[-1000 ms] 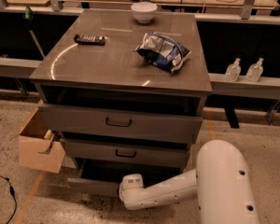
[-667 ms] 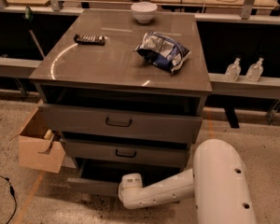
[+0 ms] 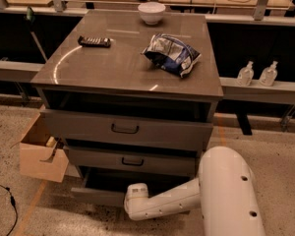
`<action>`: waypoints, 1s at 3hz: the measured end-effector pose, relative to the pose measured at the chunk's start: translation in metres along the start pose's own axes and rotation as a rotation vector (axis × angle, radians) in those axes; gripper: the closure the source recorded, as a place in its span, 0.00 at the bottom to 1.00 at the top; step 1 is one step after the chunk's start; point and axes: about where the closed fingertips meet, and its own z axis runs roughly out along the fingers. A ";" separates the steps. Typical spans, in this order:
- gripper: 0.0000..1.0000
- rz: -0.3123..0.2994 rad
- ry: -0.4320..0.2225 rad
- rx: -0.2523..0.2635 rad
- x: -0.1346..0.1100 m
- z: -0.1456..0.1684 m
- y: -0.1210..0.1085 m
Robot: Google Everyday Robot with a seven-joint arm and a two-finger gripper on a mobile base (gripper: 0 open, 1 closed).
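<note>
Tool: couldn't spot it, buried somewhere past the arm's white wrist cap point(image 3: 136, 195), low at the bottom drawer point(image 3: 96, 196); released or clenched, couldn't tell. Found that drawer standing open under the desk point(image 3: 88, 75), nearest thing to the tool, which likely explained the arm point(image 3: 172, 200) lying near-horizontal just above the floor.

Left to right:
- Saw thin cable point(image 3: 5, 200) on the floor, cut off at the left edge.
- Noted cardboard box point(image 3: 39, 156) against the desk's left side, open-topped; contents hard to read.
- Logged dark remote point(image 3: 94, 42) flat at left rear of the desk top, white bowl point(image 3: 151, 12) upright at rear centre, crumpled chip bag point(image 3: 172, 54) right of centre. All well apart from the arm, so judged untouched.
- Read top drawer point(image 3: 128, 128) and middle drawer point(image 3: 130, 161) as slightly out, handles toward camera.
- Spotted two clear bottles point(image 3: 246, 74) on the ledge right of the desk.
- Lost the desk's lower right corner behind the white robot body point(image 3: 231, 195), itself cropped by the bottom edge.
</note>
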 end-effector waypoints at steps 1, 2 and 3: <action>0.36 0.000 0.009 -0.002 0.001 0.006 0.002; 0.28 -0.001 0.014 -0.004 0.001 0.012 0.003; 0.30 0.002 0.022 -0.003 0.003 0.017 0.004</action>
